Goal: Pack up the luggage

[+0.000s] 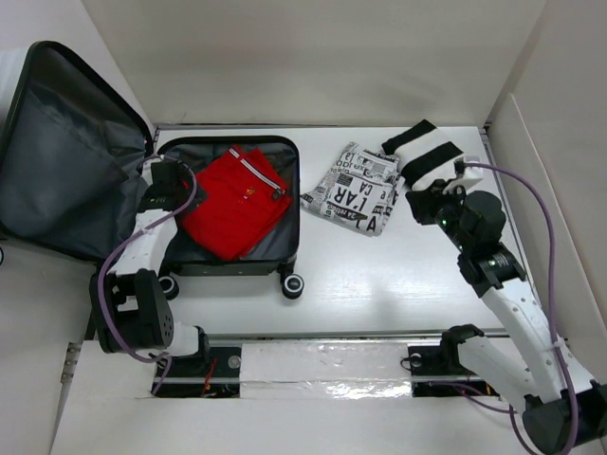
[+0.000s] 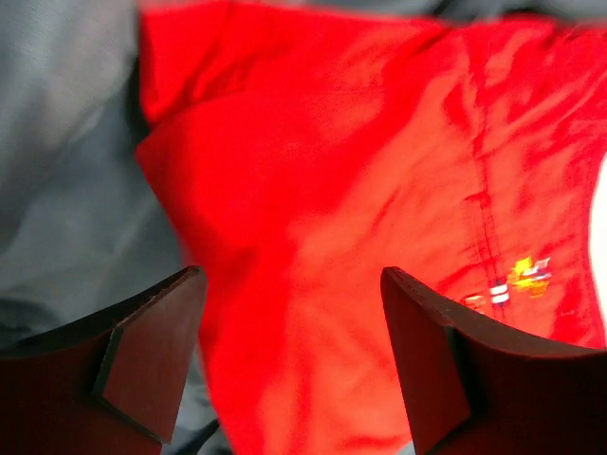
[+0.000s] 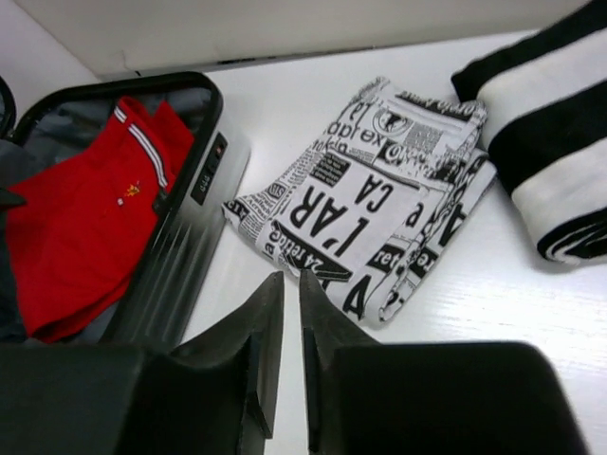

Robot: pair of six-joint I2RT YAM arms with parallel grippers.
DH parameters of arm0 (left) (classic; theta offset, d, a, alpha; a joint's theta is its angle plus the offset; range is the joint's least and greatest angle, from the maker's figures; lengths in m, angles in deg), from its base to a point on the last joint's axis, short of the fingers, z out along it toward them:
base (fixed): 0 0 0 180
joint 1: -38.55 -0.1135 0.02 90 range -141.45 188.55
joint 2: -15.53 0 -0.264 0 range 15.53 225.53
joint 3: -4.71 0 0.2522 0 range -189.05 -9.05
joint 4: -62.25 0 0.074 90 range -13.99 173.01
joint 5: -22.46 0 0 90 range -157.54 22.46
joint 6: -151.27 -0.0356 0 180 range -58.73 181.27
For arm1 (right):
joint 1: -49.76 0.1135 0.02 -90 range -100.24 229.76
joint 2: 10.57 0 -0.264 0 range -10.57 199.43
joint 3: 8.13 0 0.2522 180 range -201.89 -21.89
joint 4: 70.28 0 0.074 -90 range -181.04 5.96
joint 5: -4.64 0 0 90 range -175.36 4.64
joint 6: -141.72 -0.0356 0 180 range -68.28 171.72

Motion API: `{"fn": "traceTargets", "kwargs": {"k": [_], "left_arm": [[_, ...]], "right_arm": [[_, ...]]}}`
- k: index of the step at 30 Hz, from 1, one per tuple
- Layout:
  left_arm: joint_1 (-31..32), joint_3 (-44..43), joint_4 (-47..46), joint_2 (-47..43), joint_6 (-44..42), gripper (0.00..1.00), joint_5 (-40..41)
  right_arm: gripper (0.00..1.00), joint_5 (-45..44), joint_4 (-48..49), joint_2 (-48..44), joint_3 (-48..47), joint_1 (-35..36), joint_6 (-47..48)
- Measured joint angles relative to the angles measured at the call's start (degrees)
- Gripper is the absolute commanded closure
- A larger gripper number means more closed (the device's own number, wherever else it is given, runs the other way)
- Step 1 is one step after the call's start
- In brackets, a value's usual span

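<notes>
The luggage [image 1: 295, 213] lies open at the back left of the table, its grey-lined lid [image 1: 66, 161] propped up to the left. A folded red garment [image 1: 232, 204] lies in its base. My left gripper [image 1: 175, 185] is open and empty, low over the garment's left part [image 2: 360, 171], with grey lining [image 2: 66, 190] beside it. My right gripper [image 1: 417, 204] is shut and empty, above the table just right of a newspaper-print cloth [image 1: 353, 188]. In the right wrist view the fingertips [image 3: 291, 280] point at that cloth's near edge [image 3: 379, 199].
A black-and-white striped folded cloth [image 1: 429, 152] lies behind the right gripper, right of the newspaper-print cloth; it also shows in the right wrist view [image 3: 541, 142]. The luggage wheels [image 1: 292, 284] stick out toward the near side. White walls enclose the table.
</notes>
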Motion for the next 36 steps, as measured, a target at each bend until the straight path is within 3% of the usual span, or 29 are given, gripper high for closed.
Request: {"fn": "traceTargets", "kwargs": {"k": [4,7,8,9,15,19,22,23,26,29,32,36], "left_arm": [[0.46,-1.77,-0.42,-4.59,0.52,0.31,1.40],[4.66,-5.29,-2.56,-8.28,0.48,0.62,3.10],[7.23,-6.88,-3.43,-9.05,0.11,0.87,3.67],[10.80,-8.55,-4.46,-9.35,0.07,0.99,4.66],[39.71,-17.86,-10.88,-3.04,-1.09,1.00,9.46],[50.10,-17.25,-14.75,5.01,1.60,1.00,9.64],[52.50,-16.74,-14.75,11.37,5.44,0.85,11.06],[53.00,-16.74,-14.73,13.55,7.58,0.70,11.89],[53.94,-15.78,-15.13,18.34,13.60,0.47,13.42],[54.23,-14.91,-16.15,21.16,18.84,0.41,13.86],[54.23,-16.41,-16.46,24.46,23.67,0.30,13.90],[53.94,-17.07,-17.57,28.37,30.71,0.25,12.50]], "right_arm": [[0.93,-0.22,0.17,3.69,0.04,0.00,-0.63],[0.97,-1.22,1.09,5.38,0.50,0.00,-1.03],[0.99,-1.75,1.46,6.10,0.72,0.00,-1.18],[1.00,-2.49,1.81,7.02,0.74,-0.02,-1.27],[1.00,-4.50,3.93,14.56,0.70,-2.05,-1.77],[1.00,-3.85,4.68,20.09,0.42,-6.43,-2.36],[1.00,-2.03,4.44,22.03,0.44,-9.01,-2.97],[1.00,-1.66,4.26,21.77,0.44,-9.44,-3.26],[1.00,-0.61,4.46,18.14,0.72,-9.46,-3.72],[0.99,0.09,4.61,12.66,0.79,-9.44,-3.80],[0.85,0.81,4.35,8.24,0.79,-9.44,-3.76],[0.74,2.78,2.45,5.09,0.66,-9.44,-3.19]]}}
